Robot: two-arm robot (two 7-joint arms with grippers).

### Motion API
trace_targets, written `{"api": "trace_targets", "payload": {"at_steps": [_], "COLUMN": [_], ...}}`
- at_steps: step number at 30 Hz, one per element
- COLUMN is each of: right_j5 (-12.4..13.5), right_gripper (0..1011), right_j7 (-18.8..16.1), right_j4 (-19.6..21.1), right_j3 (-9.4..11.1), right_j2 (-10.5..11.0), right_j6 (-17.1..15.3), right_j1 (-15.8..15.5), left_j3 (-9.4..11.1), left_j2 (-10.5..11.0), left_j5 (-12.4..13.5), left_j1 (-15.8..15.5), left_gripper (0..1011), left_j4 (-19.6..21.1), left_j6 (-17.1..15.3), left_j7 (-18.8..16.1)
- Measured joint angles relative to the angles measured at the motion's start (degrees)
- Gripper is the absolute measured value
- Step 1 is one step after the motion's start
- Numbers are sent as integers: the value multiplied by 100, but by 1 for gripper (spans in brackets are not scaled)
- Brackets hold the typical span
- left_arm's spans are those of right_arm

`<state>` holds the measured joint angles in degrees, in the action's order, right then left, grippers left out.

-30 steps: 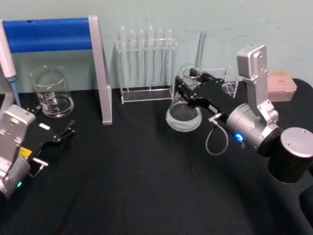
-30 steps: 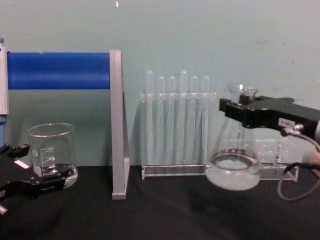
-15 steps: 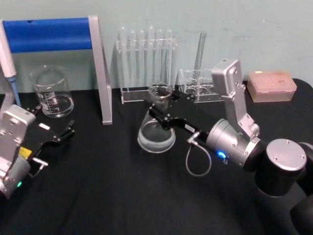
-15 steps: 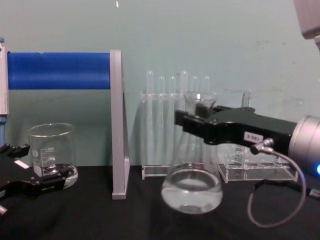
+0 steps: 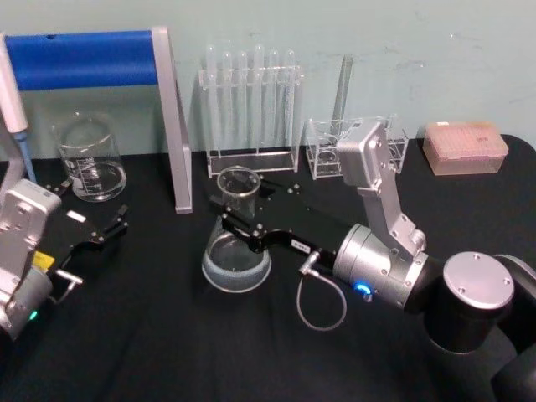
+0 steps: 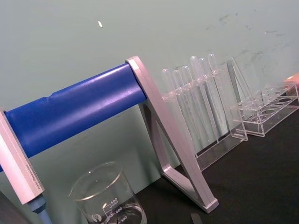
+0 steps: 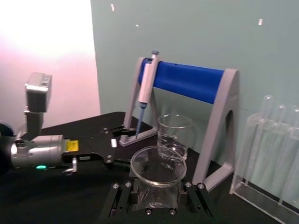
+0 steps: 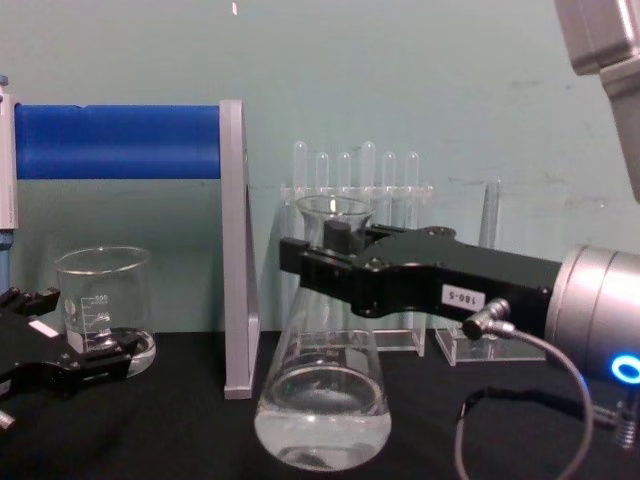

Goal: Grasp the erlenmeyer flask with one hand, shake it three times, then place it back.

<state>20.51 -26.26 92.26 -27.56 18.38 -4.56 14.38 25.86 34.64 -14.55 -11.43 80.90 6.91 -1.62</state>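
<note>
Right gripper [image 5: 236, 223], mine: closed on the neck of the erlenmeyer flask [image 5: 237, 258], just under the flared rim. The conical body hangs upright below the gripper, with a shallow layer of clear liquid in its base. The base lies low over the desk [image 5: 167, 335]; whether it touches I cannot tell. Beyond the gripper stands the test tube rack [image 5: 251, 109]. To the gripper's left is the grey upright of the blue-barred stand [image 5: 172, 117], near the flask but apart from it. My left gripper [image 5: 90, 205] is parked well to the left, jaws apart and holding nothing, with the beaker [image 5: 88, 159] just beyond it. Step in hand, as I judge it: the shaking, since the grasp is already made. The next move calls for a short sideways stroke away from the stand, clearing its upright and the rack, with the grip tight on the neck and the flask kept upright so the liquid stays in. Release should come only once the base sits flat on the desk
</note>
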Motion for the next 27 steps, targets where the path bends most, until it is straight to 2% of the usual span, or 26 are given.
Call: {"api": "trace_targets", "payload": {"at_steps": [6, 15, 27], "right_j5": [53, 86, -22], "right_gripper": [449, 450, 450], "right_j7": [-24, 51, 402], "right_j4": [47, 4, -290], "right_j3": [-112, -145, 131], "right_j2": [57, 82, 74], "right_j6": [-1, 6, 86], "right_j1": [-6, 36, 170], "left_j3": [0, 0, 0], "left_j2": [0, 0, 0], "left_j5": [0, 0, 0], "left_j1": [0, 0, 0], "left_gripper": [1001, 1001, 1001], "left_j4": [0, 0, 0], "left_j6": [0, 0, 0], "left_j7": [0, 0, 0]}}
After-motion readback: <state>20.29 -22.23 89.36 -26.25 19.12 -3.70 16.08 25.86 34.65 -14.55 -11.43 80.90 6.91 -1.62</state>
